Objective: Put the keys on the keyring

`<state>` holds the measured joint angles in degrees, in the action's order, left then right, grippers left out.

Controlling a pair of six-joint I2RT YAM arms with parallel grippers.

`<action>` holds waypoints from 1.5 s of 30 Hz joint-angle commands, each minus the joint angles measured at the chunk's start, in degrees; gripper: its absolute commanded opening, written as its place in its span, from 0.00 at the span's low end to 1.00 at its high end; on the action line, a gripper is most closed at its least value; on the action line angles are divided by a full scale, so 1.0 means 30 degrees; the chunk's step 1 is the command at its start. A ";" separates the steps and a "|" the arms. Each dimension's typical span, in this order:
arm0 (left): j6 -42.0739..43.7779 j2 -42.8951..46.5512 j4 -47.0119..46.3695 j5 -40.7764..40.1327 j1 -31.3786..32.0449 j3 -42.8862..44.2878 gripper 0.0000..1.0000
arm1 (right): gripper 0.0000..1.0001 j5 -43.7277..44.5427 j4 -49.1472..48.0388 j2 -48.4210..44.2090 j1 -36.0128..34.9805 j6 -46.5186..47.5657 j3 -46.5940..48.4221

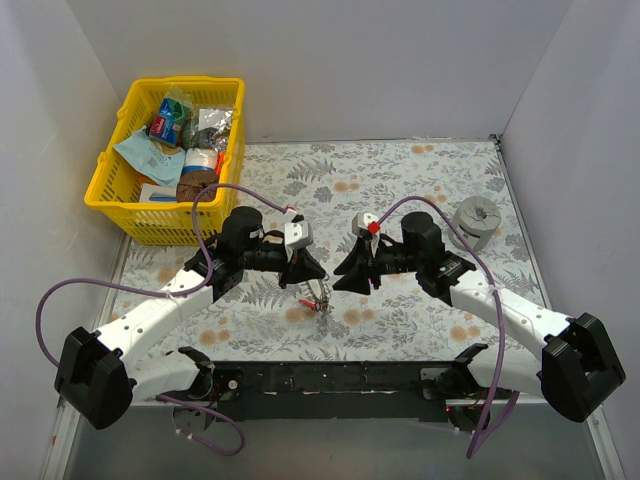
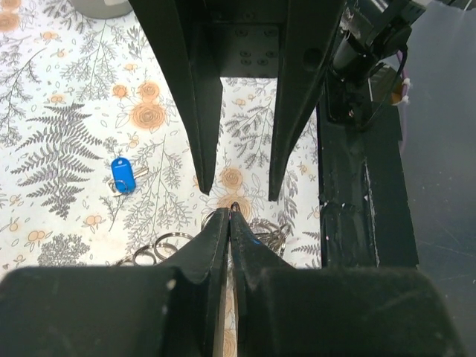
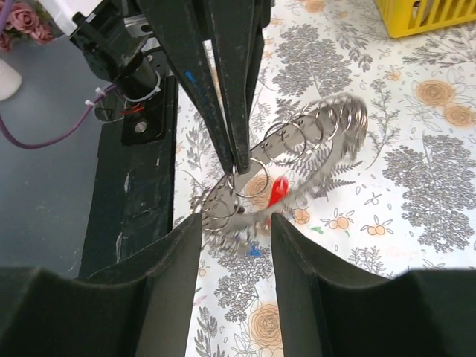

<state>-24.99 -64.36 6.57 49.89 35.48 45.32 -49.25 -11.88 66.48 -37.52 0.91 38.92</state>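
Left claw (image 3: 238, 162): shut tight on the rim of the keyring (image 3: 318, 128), gripping the ring's 8 o'clock end as the right wrist camera sees it.
Right claw (image 3: 236, 217): fingers apart, holding nothing, tip to tip with the left claw.
Keyring: between the two claws, toward the 6 o'clock side of the bench (image 1: 400, 170); tilted, with its far end blurred.
Red key (image 3: 277, 191): against the ring's lower rim, just above the right claw's gap; probably threaded on, but blur leaves it unsure.
Blue key (image 2: 123, 174): flat on the bench, at 9 o'clock from the left claw's tips, apart from the ring.
Obstruction: in the left wrist view that claw's own fingers cover most of the ring.
Yellow basket (image 1: 150, 226): holds packets, at the bench's 10 o'clock.
Grey cylinder (image 1: 478, 222): at 2 o'clock, well apart.
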 commanded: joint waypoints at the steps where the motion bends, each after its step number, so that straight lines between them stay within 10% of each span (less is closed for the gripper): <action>1: 0.1064 0.0096 0.1322 -0.0252 0.0066 0.1328 0.00 | 0.49 0.1269 -0.0113 -0.0713 0.0025 0.0283 0.0826; 45: 0.2179 -0.0432 0.2879 -0.0164 0.0476 0.2764 0.00 | 0.35 0.0070 -0.1138 -0.0567 -0.0004 -0.0009 0.1032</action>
<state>-18.81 -67.29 16.29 49.19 36.56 51.29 -48.51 -14.04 66.63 -37.52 0.40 40.32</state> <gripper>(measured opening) 0.018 0.351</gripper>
